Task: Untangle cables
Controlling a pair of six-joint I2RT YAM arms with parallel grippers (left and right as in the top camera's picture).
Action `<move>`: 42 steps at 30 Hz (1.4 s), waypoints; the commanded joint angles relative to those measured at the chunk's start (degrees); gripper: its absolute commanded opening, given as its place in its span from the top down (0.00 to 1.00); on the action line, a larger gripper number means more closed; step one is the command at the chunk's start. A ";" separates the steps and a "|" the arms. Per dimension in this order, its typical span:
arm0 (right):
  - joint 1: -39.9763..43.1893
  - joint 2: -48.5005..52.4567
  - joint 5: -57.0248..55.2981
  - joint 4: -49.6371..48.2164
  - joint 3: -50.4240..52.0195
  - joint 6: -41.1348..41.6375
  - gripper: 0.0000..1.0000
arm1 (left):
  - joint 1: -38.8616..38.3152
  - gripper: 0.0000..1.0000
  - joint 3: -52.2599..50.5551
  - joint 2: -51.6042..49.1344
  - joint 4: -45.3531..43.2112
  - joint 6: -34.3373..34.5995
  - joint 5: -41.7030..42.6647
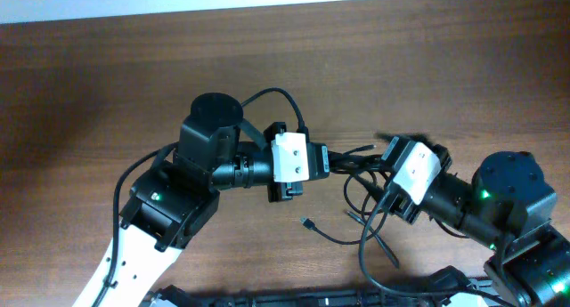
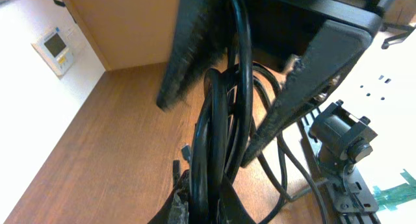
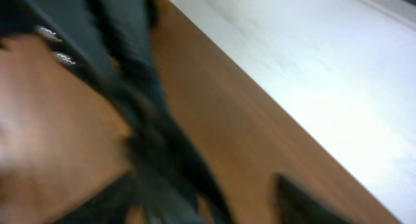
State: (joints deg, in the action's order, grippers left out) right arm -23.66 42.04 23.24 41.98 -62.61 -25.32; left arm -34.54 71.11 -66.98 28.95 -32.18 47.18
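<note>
**Step in hand:** closing the right jaws on the bundle that the left jaws are holding. The cables (image 1: 358,169) are being held up as one knot between the two arms, near the middle of the desk (image 1: 107,84).

**Left jaws:** these are pressing together on the bundle. In the left wrist view several black runs of cord are passing side by side between the fingers (image 2: 188,55), so more than one run is being pinched at once.

**Right jaws:** these are sitting just beside the same knot on its other side, pointing toward the left arm (image 1: 214,165). I cannot tell whether they are spread or pinching a cord. The overhead view is losing the tips among the cords, and the right wrist view is showing only dark smears over brown wood.

**Rest of the cables:** below the knot, loose loops (image 1: 374,240) are trailing onto the desk toward the arm bases. One small plug end (image 1: 305,223) is lying free, apart from both arms.

**Progress, as judged:** the untangling is looking early to midway. The cords are crossing one another in a single cluster, and neither cord is lying on its own.

**Next move, as judged:** the right jaws are needing a hold on a single cord rather than the whole bundle. They would then draw it away from the left arm while the left hold is anchoring the rest.

**Risk:** pulling on a pinched pair would likely be tightening the knot rather than freeing it.
</note>
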 commanded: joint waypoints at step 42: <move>0.04 -0.26 9.73 -5.99 -0.20 1.79 0.96 | 0.02 0.56 1.05 -0.20 -8.37 13.79 -1.05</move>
State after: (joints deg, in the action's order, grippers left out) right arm -23.66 41.98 30.63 36.34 -62.57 -23.97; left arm -34.48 71.16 -66.98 21.19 -13.23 35.88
